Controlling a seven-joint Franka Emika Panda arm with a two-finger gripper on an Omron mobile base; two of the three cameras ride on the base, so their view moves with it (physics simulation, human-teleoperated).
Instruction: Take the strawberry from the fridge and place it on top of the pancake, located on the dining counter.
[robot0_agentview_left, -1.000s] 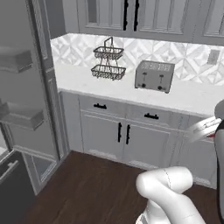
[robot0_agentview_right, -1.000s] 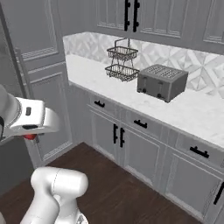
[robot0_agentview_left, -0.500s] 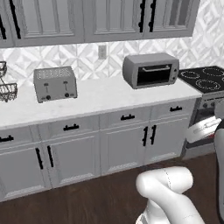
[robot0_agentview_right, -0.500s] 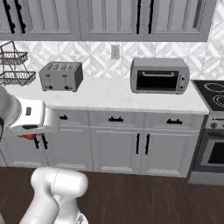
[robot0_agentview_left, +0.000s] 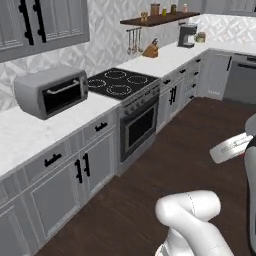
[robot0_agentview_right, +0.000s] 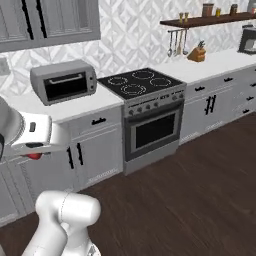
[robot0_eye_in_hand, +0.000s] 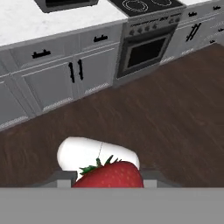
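The strawberry (robot0_eye_in_hand: 110, 174) sits at the bottom centre of the hand view, red with green leaves on top, held between the fingers (robot0_eye_in_hand: 150, 175), which close on it from both sides. In the right base view a bit of red (robot0_agentview_right: 34, 156) shows at the left edge, under the white hand. Behind the fruit in the hand view lies dark wood floor (robot0_eye_in_hand: 175, 109), and across the top run grey cabinets (robot0_eye_in_hand: 57, 74) and an oven (robot0_eye_in_hand: 146, 50).

In the left base view a toaster oven (robot0_agentview_left: 47, 91) stands on the white surface (robot0_agentview_left: 20, 137) at the left, with a black stovetop (robot0_agentview_left: 117, 82) right of it at upper centre. A wooden shelf (robot0_agentview_left: 160, 17) with jars hangs at the top, and a coffee maker (robot0_agentview_left: 187, 35) stands below it at upper right.
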